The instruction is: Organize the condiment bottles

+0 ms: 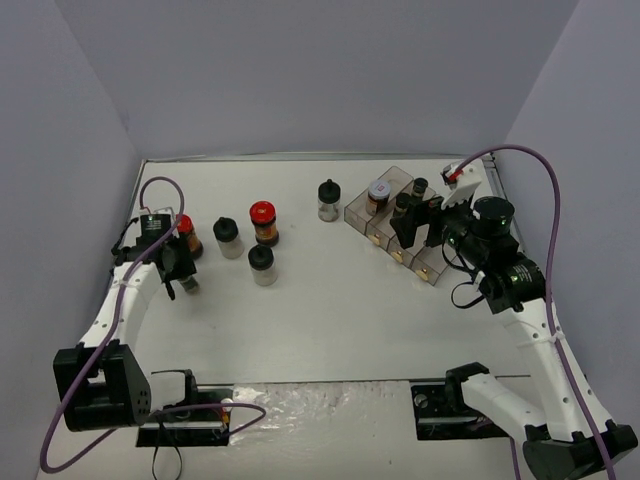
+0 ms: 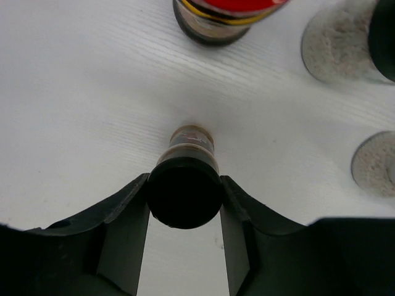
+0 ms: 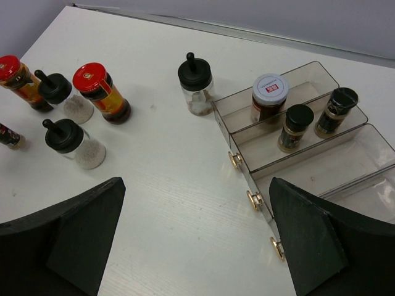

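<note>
Three jars stand in the tray (image 3: 327, 163): the white-lidded jar (image 3: 270, 95) in the back row and two black-capped jars (image 3: 296, 126) in the row before it, as far as I can tell through the clear walls. The nearer rows hold none that I can see. By my count that makes the job about a third done.

Six more are out on the table (image 3: 173, 179). Two red-capped jars (image 3: 99, 92) and two of the three knob-topped jars (image 3: 74, 143) cluster on my left side, well apart from the tray. The third knob-topped one stands just beside the tray's left end. The sixth is the small dark jar (image 2: 191, 145), and I have that one. My left claw (image 2: 185, 191) is clenched on its black cap, a finger pressed to each side. Its base looks to be off the table, so I judge it grasped and already lifted. A red-capped jar stands near, just beyond it.

My right claw (image 3: 196, 203) hangs over the tray released, fingers spread wide with nothing between them.

What is left, I reckon, is to carry this dark jar across to a free row, then do the same for the other five. The one beside the tray should be the shortest trip. The cluster on my left is the bulk of the work.
</note>
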